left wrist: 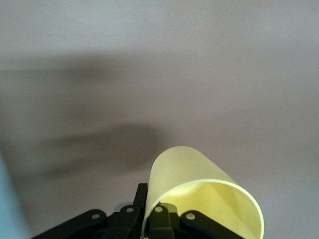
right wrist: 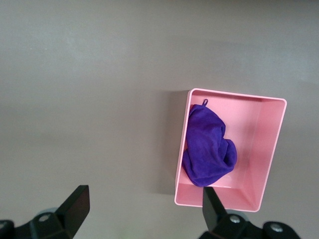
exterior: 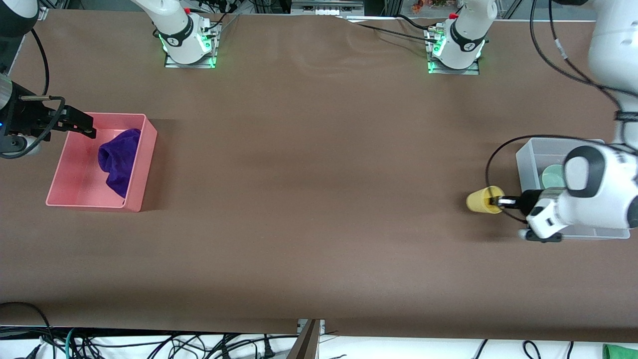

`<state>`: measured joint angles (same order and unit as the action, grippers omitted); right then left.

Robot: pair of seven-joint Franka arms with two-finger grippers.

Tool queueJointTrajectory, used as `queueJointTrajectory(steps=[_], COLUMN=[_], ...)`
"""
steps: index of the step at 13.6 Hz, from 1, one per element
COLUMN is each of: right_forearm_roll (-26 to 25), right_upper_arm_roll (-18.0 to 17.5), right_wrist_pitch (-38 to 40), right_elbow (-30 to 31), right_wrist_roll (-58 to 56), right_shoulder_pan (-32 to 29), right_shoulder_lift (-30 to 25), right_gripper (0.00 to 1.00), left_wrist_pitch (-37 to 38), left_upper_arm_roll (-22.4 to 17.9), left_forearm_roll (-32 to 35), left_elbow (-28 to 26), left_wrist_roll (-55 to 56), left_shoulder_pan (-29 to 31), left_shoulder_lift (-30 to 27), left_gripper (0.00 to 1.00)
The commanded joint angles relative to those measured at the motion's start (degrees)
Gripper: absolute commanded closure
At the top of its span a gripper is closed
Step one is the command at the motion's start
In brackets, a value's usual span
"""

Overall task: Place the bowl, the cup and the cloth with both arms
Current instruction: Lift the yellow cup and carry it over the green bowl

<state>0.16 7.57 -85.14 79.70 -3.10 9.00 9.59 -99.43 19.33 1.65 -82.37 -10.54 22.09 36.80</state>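
Note:
My left gripper (exterior: 496, 201) is shut on the rim of the yellow cup (exterior: 481, 200) and holds it on its side over the bare table, beside the clear bin (exterior: 527, 155). In the left wrist view one finger is inside the cup (left wrist: 199, 181) and one outside; the gripper (left wrist: 152, 216) pinches its wall. The mint-green bowl (exterior: 552, 175) lies in the clear bin, partly hidden by the left arm. The purple cloth (exterior: 118, 158) lies crumpled in the pink bin (exterior: 75, 199). My right gripper (exterior: 84, 124) is open and empty, high over that bin's edge. The right wrist view shows the gripper (right wrist: 144, 205), the cloth (right wrist: 209, 149) and the pink bin (right wrist: 266, 149).
The two arm bases (exterior: 188, 40) (exterior: 456, 47) stand along the table edge farthest from the front camera. Brown table (exterior: 319, 199) spans between the two bins. Cables hang off the table edge nearest the camera.

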Motion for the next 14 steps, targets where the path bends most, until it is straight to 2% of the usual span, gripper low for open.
queueJointTrajectory(steps=[1,3,7,8,9,10,14], right_forearm_roll=[-1.04,-2.52,-4.29,-4.29,-4.29,-4.29,-4.2], right_upper_arm_roll=[-0.36,-0.36,-0.36,-0.27,-0.19,-0.18,-0.1], right_wrist_pitch=[-0.29,-0.38,-0.29,-0.38,-0.29,-0.21,-0.12], right_elbow=[0.19,0.19,0.19,0.19,0.19,0.19,0.19], right_wrist_roll=[0.73,0.73,0.82,0.73,0.73,0.64,0.55], right_shoulder_pan=[0.05,1.36,3.13,3.13,3.13,3.13,3.04], right_shoulder_lift=[-0.28,-0.27,-0.27,-0.27,-0.27,-0.27,-0.27], right_gripper=[0.0,0.0,0.0,0.0,0.0,0.0,0.0], left_wrist_pitch=[2.84,2.66,-4.61,-6.46,-6.57,-6.22,-3.59], left_upper_arm_roll=[-1.22,-1.22,-1.22,-1.22,-1.13,-1.13,-0.35], left_forearm_roll=[11.39,20.29,24.63,24.63,24.63,24.46,23.58], left_elbow=[1.59,0.63,-4.37,-5.69,-6.14,-6.23,-5.53], left_wrist_roll=[-11.21,-20.62,-28.56,-28.92,-29.01,-29.97,-31.12], left_shoulder_pan=[1.89,4.69,10.85,12.17,12.53,12.54,12.27], left_shoulder_lift=[-2.43,-2.61,-2.08,-1.73,-1.82,-2.08,-3.22], left_gripper=[1.0,1.0,1.0,0.69,0.14,0.0,0.0])
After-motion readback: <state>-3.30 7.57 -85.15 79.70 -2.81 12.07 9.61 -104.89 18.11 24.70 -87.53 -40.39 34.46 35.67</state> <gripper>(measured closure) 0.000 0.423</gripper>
